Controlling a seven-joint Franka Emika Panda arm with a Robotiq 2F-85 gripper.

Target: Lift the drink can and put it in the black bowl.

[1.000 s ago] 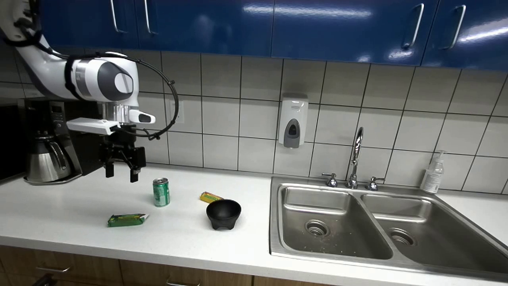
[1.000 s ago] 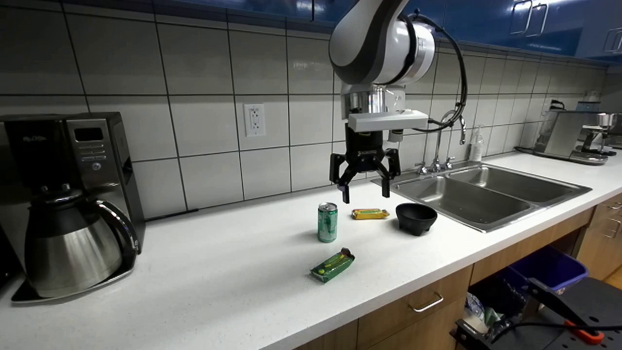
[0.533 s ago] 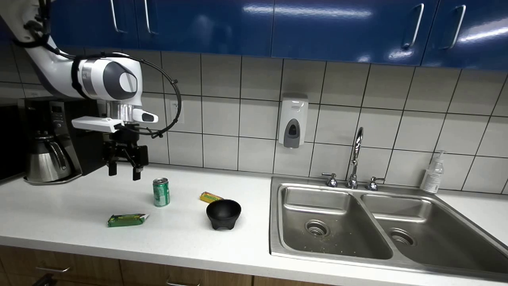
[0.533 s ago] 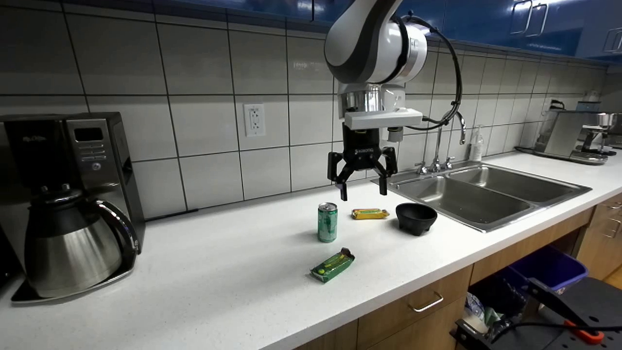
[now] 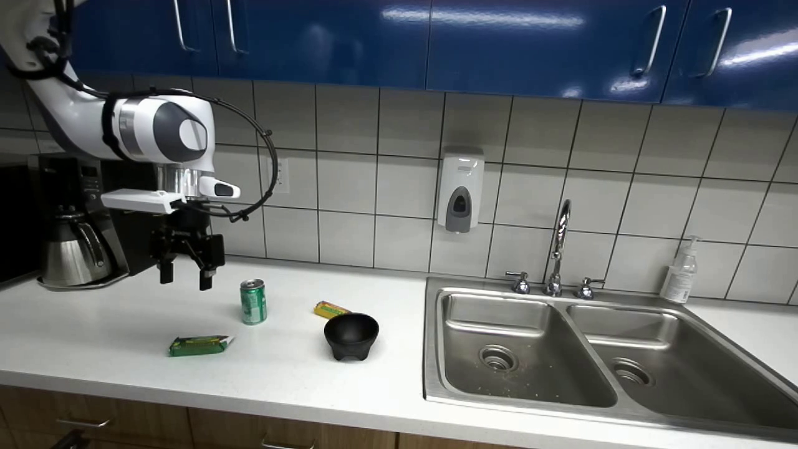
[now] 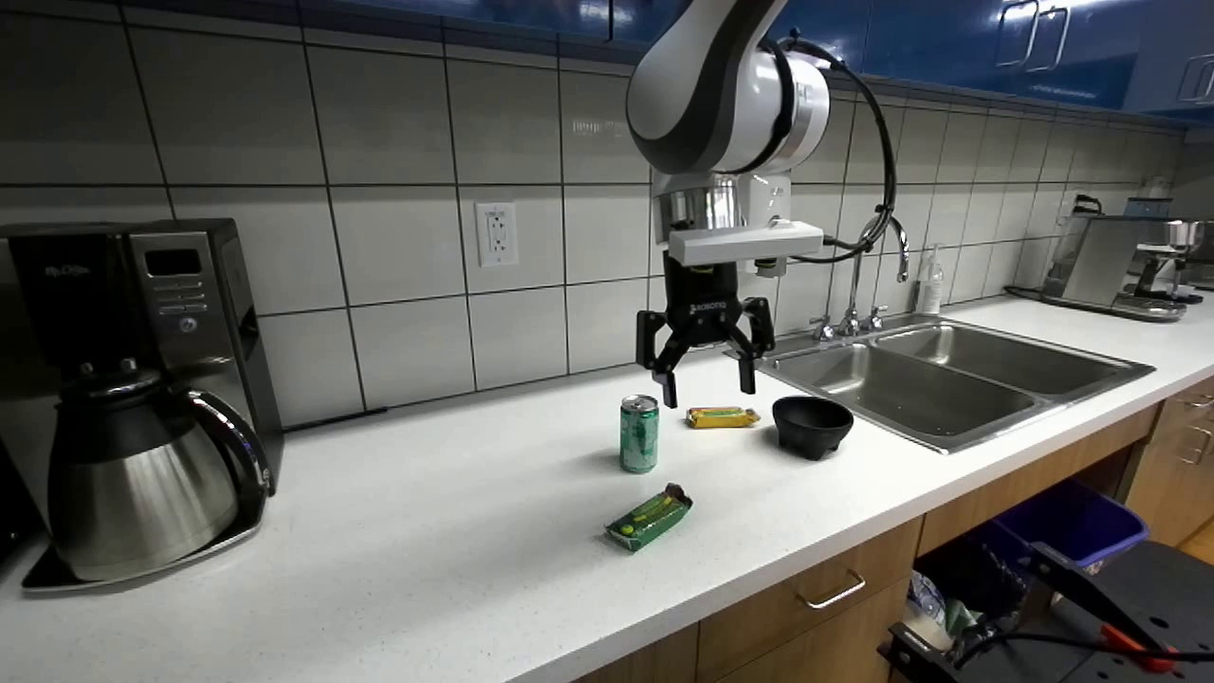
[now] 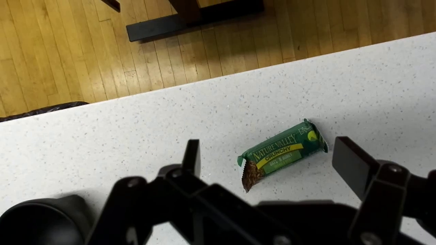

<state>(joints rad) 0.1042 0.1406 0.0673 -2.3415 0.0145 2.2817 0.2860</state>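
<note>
The green drink can with a silvery top stands upright on the white counter in both exterior views. In the wrist view it does not show. The black bowl stands on the counter with nothing seen inside; it also shows in an exterior view and at the lower left of the wrist view. My gripper is open and empty, pointing down above the counter. It is apart from the can, with fingertips at about the height of the can's top or higher in an exterior view. Its spread fingers show in the wrist view.
A green snack packet lies near the can, towards the counter's front edge. A yellow packet lies beside the bowl. A coffee maker stands at one end, and a double sink is set in beyond the bowl.
My gripper first shifted slightly up and towards the can in an exterior view, then back and a little lower. It stays open. The can, bowl and packets have not moved.
</note>
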